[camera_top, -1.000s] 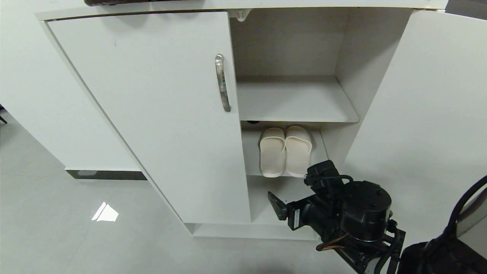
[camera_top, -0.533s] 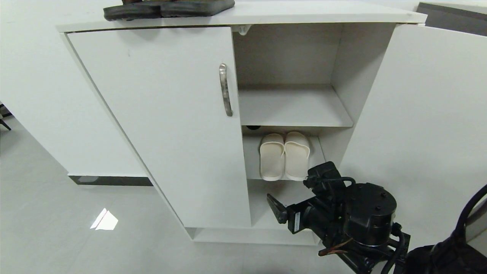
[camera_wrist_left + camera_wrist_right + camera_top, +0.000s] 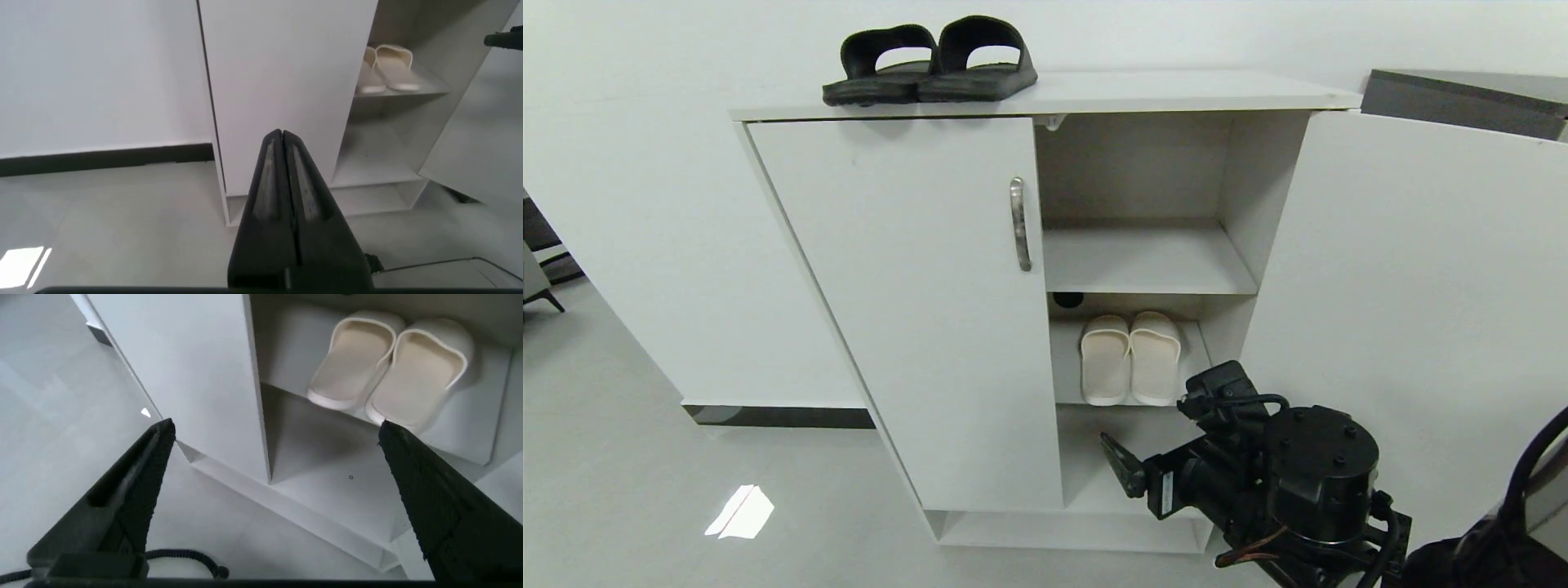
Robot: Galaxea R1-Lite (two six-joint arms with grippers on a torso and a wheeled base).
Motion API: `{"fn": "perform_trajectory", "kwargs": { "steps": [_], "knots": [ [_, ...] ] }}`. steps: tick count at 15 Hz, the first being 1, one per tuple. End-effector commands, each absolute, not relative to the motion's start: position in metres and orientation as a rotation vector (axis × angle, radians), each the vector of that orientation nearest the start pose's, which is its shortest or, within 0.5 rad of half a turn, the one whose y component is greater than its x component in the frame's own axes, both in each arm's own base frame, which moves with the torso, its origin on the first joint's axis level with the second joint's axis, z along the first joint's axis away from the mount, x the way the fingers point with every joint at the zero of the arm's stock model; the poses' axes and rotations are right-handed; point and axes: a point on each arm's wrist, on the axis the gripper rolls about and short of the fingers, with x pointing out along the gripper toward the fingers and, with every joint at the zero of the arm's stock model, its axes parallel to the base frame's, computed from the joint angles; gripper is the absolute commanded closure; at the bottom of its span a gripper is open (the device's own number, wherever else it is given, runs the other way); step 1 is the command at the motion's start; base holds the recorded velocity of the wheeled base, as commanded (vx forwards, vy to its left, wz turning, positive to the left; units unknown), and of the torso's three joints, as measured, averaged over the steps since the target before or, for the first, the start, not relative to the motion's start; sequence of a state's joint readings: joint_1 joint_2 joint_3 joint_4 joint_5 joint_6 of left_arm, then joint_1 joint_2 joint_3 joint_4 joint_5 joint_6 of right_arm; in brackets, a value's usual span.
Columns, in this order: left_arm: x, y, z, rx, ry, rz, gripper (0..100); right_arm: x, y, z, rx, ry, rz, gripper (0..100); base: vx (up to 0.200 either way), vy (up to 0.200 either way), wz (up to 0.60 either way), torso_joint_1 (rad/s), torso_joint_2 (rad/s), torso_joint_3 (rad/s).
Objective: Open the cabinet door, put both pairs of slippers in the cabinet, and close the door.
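1. Right gripper [image 3: 276, 429]: I read the jaws as spread wide, one finger [image 3: 135, 486] on each side of my wrist view. Between them I see the edge of the closed door and the cabinet's bottom compartment [image 3: 343, 478]. From the head camera, this gripper [image 3: 1168, 445] hangs low in front of the open right half of the cabinet, just below the level of the slipper shelf.

2. Left gripper [image 3: 282, 140]: jaws pressed flat together. It sits above the floor [image 3: 106, 220] and points at the foot of the closed door, well apart from the other arm.

3. White slippers [image 3: 1131, 358]: one pair, side by side and touching, toes inward. They lie on the middle shelf [image 3: 1201, 359] of the open right side. They also show in my right wrist view [image 3: 392, 363] and my left wrist view [image 3: 388, 69].

4. Black slippers [image 3: 931, 61]: one pair, side by side on the cabinet top [image 3: 1176, 86], above the closed door at the left end.

5. Cabinet, white: the left door [image 3: 915, 310] is shut, with a metal handle [image 3: 1018, 224] upright at its inner edge. The right door [image 3: 1405, 327] is swung fully open toward me. The upper shelf [image 3: 1147, 261] is bare white board.
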State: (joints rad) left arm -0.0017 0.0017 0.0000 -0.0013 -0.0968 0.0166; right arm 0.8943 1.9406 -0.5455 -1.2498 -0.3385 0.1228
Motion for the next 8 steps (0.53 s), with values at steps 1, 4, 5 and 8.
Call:
{"fn": "perform_trajectory", "kwargs": {
  "steps": [1,4,5,8],
  "knots": [
    [-0.0227,-0.0021,0.0757,0.015,0.001,-0.097,100,0.2018,0.2395,0.1045,0.032,0.16,0.547,0,0.0,0.0,0.0,0.002,0.0,0.212],
    [-0.0227,-0.0021,0.0757,0.021,0.0,-0.098,100,0.2017,0.2395,0.1071,0.049,0.136,0.552,0,0.0,0.0,0.0,0.001,0.0,0.201],
    [-0.0227,-0.0022,0.0757,0.028,0.0,-0.101,100,0.2008,0.2383,0.1059,0.049,0.134,0.552,0,0.0,0.0,0.0,0.002,0.0,0.119],
    [-0.0227,-0.0022,0.0757,0.057,-0.001,-0.103,100,0.1978,0.2364,0.1021,0.043,0.153,0.604,0,0.0,0.0,0.0,0.001,0.0,0.017]
  ]
}}
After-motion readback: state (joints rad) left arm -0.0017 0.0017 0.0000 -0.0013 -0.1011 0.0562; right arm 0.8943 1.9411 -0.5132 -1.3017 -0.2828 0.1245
